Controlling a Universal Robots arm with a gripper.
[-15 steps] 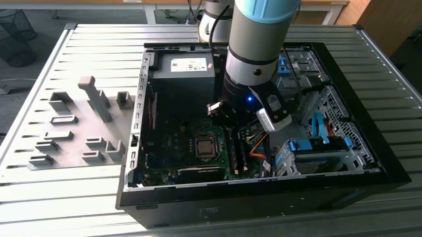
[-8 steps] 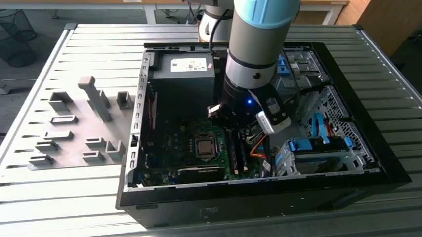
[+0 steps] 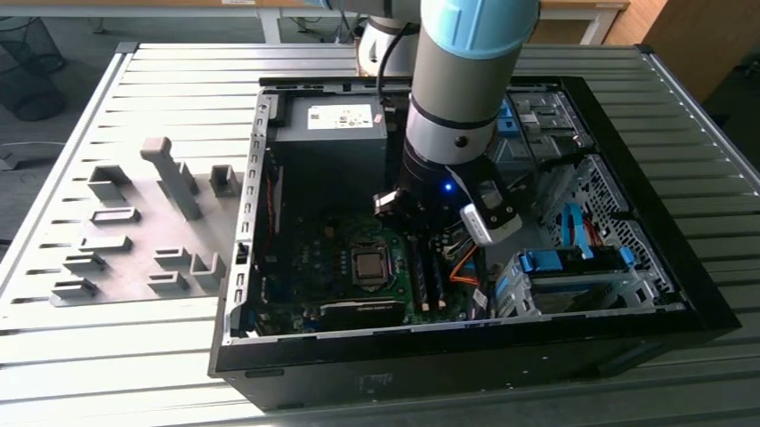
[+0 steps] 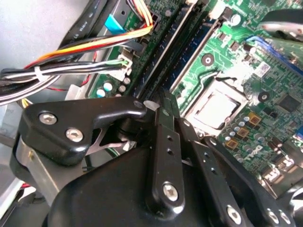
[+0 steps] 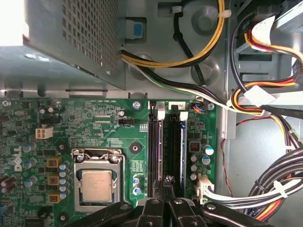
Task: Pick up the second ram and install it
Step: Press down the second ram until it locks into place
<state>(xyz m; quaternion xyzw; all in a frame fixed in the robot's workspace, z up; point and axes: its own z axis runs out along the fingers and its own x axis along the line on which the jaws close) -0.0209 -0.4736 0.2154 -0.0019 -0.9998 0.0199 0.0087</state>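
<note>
Reaching down inside the open computer case [image 3: 255, 222] on the desk [image 3: 142, 356], the hand [image 5: 166, 189] hangs over the memory slots [image 5: 166, 146] right of the processor socket [image 5: 97, 182], fingers [image 4: 166, 137] pressed together on nothing
</note>
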